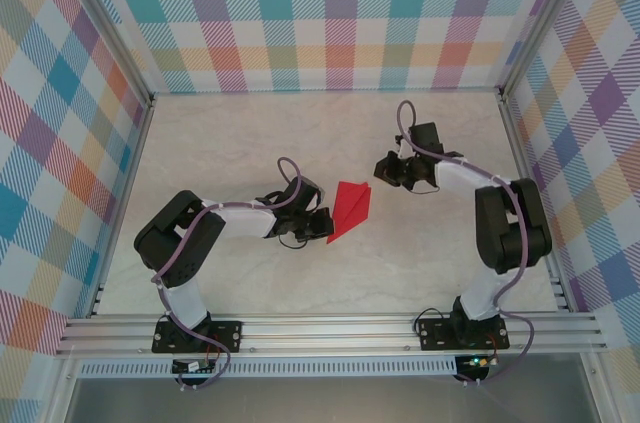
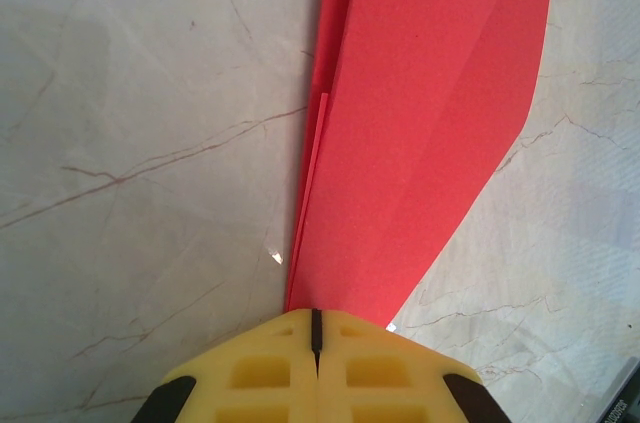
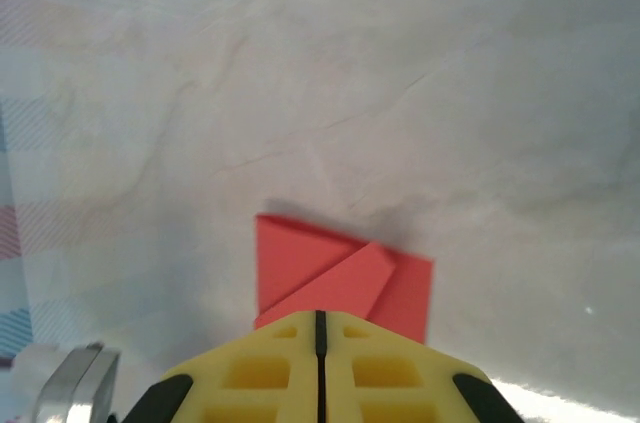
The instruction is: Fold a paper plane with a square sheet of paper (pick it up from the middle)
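The red paper plane [image 1: 350,211] lies on the marble table in the middle, a folded dart with its point toward the near side. My left gripper [image 1: 318,223] is at its left edge. In the left wrist view the yellow jaws [image 2: 316,313] are shut, and the red paper [image 2: 420,123] runs out from right under the tips. I cannot tell whether the tips touch it. My right gripper [image 1: 384,173] hovers by the plane's wide far end. It is shut [image 3: 320,315], and the folded red flaps [image 3: 300,263] show just beyond its tips.
Plaid walls [image 1: 330,13] close the table in at the back and on both sides. A metal rail [image 1: 330,328] runs along the near edge, where the arm bases stand. Bare marble [image 1: 220,133] surrounds the plane.
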